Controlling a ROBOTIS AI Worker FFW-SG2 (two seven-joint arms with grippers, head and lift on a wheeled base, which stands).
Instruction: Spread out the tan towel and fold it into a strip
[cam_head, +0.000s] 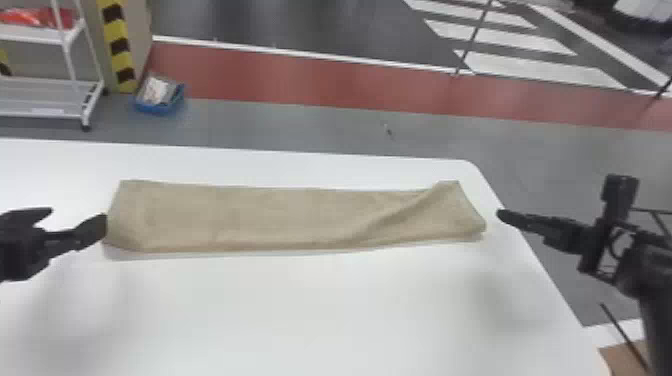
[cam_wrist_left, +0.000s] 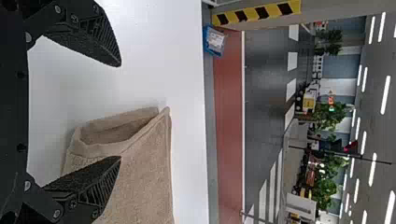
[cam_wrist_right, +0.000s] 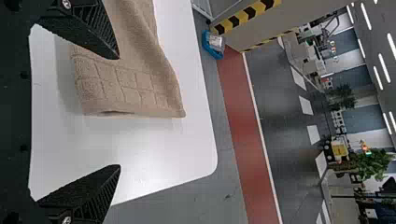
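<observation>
Black left gripper (cam_wrist_left: 120, 111) and right gripper (cam_wrist_right: 118, 112), open and empty
Beyond, the tan towel (cam_head: 280, 215) lies as a long strip on the tabletop (cam_head: 300, 310); folding looks nearly done, its skewed right end perhaps left to straighten.

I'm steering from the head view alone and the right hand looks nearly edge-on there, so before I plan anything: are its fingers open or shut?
Observer: The right hand is open; the right wrist view shows its two fingers wide apart.
Operator: And how do the layers lie at the left end of the towel?
Observer: They gape there, like the mouth of a pocket; the left wrist view looks into it.
Operator: Anything on the cloth at the right end?
Observer: Yes, a pattern of squares in the weave, close to the edge.
</observation>
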